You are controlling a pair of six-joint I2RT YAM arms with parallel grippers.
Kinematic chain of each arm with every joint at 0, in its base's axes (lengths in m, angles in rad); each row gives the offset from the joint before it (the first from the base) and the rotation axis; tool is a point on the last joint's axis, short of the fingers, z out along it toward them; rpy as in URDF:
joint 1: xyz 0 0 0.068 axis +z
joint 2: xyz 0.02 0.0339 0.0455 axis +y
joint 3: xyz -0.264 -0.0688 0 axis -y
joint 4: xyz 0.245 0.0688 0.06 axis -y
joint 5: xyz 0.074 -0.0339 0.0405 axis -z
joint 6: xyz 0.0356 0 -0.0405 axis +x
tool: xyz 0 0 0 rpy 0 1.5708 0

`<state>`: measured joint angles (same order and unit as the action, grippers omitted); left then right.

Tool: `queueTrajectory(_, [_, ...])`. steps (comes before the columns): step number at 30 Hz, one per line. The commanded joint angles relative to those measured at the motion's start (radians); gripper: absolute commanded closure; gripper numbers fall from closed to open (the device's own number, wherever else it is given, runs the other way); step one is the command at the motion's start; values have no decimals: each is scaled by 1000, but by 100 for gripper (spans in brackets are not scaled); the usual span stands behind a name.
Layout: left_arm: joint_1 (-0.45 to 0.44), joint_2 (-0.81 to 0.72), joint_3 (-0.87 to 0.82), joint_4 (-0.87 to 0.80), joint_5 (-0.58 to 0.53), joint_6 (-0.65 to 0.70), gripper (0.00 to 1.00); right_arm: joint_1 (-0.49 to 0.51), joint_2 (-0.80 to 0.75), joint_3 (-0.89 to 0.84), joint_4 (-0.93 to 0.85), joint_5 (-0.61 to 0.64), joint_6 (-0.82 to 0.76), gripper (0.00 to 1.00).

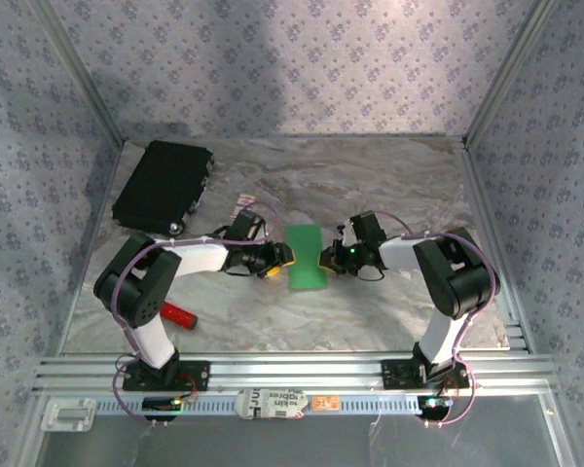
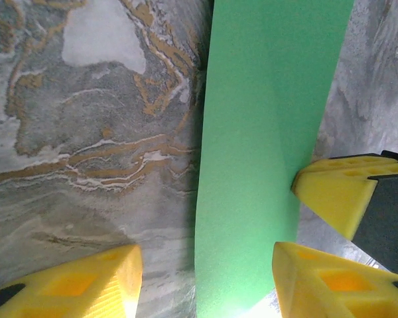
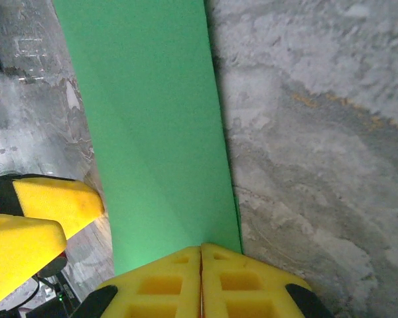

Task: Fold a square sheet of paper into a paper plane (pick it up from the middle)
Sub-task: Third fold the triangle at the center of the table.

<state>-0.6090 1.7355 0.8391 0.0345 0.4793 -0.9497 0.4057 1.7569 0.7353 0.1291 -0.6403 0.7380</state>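
Observation:
The square sheet of paper (image 1: 305, 257) is bright green and lies mid-table as a narrow strip, apparently folded over. My left gripper (image 1: 280, 258) is at its left edge. In the left wrist view the left gripper (image 2: 202, 285) stands open, its yellow fingers (image 2: 73, 285) either side of the green paper (image 2: 265, 132), with the left finger clear of it. My right gripper (image 1: 323, 259) is at the opposite edge. In the right wrist view the right gripper (image 3: 201, 250) is shut, its tips resting on the edge of the paper (image 3: 152, 132), whose flat face lies beyond the tips.
A black rectangular case (image 1: 163, 185) lies at the back left. A red bar-shaped tool (image 1: 178, 313) sits near the left arm's base, and a small white card (image 1: 245, 202) lies behind the left gripper. Patterned walls close in three sides of the marbled table (image 1: 389, 185).

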Motion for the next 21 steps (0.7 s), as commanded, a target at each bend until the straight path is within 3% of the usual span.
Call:
queueTrajectory(1, [-8, 29, 32, 30, 28, -27, 47, -8, 17, -30, -44, 39, 9, 91])
queueTrajectory(21, [-15, 93, 38, 109, 71, -90, 62, -13, 18, -37, -50, 59, 12, 92])
